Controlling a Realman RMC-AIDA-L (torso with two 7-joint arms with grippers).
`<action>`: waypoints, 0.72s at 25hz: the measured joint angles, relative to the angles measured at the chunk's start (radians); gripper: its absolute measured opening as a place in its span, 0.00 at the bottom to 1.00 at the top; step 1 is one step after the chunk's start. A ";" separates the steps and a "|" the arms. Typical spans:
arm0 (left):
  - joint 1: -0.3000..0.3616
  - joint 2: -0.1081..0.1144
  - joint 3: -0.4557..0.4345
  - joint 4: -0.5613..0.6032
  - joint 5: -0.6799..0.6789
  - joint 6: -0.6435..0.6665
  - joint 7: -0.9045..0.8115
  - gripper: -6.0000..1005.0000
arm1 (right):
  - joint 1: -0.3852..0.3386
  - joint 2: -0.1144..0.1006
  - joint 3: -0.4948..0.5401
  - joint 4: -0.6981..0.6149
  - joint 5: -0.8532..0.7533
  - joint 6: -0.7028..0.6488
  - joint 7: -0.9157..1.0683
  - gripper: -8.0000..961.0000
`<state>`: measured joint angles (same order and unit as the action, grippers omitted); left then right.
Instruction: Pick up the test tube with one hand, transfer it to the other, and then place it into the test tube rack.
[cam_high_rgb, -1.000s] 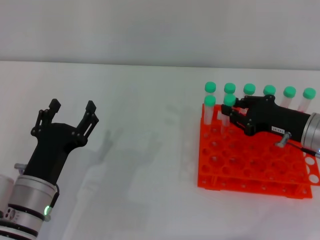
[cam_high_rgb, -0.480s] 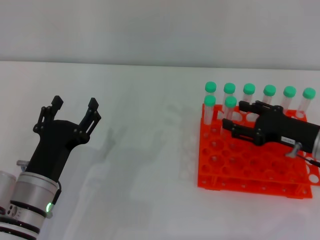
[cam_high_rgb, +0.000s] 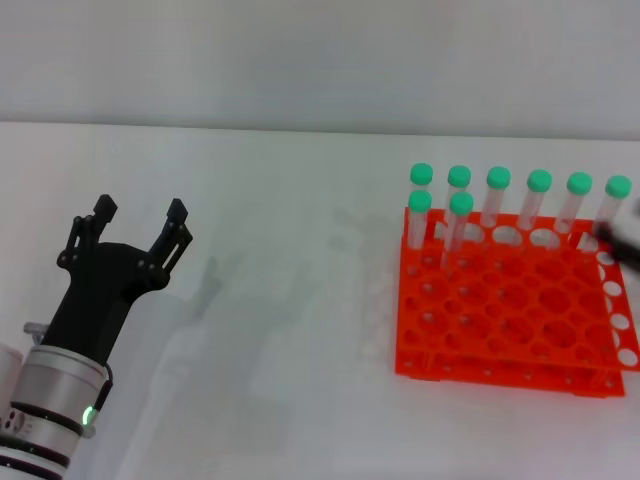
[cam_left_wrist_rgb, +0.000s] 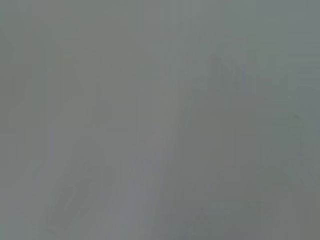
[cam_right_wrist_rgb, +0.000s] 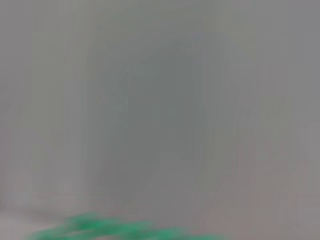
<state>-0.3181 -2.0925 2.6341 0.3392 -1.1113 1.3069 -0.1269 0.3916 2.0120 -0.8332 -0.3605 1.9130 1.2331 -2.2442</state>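
Observation:
The orange test tube rack (cam_high_rgb: 500, 372) stands on the white table at the right in the head view. Several green-capped tubes stand upright in its back holes. The test tube (cam_high_rgb: 459, 215) stands in the second row, beside one other tube, with nothing touching it. Only a black sliver of my right gripper (cam_high_rgb: 622, 246) shows at the right edge, past the rack's far right corner. My left gripper (cam_high_rgb: 140, 215) hovers over the table at the lower left, open and empty, far from the rack. The right wrist view shows only a blurred green cap streak (cam_right_wrist_rgb: 120, 227).
Bare white table (cam_high_rgb: 290, 300) lies between my left gripper and the rack. A pale wall runs along the back. The left wrist view shows only a blank grey surface.
My right gripper let go of the second-row tube and drew back to the right, almost out of the head view. My left gripper stayed where it was.

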 joint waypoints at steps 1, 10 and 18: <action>-0.004 0.000 0.000 -0.007 -0.001 0.000 -0.006 0.88 | -0.019 0.000 0.065 0.024 0.032 -0.001 -0.057 0.87; -0.035 0.002 0.001 -0.042 0.003 0.000 -0.028 0.88 | -0.077 0.000 0.664 0.272 0.274 -0.035 -0.367 0.87; -0.048 0.002 0.000 -0.048 -0.009 -0.001 -0.029 0.88 | -0.095 0.003 0.713 0.293 0.268 -0.032 -0.374 0.87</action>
<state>-0.3664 -2.0908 2.6342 0.2914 -1.1202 1.3059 -0.1557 0.2964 2.0146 -0.1205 -0.0678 2.1813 1.2009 -2.6184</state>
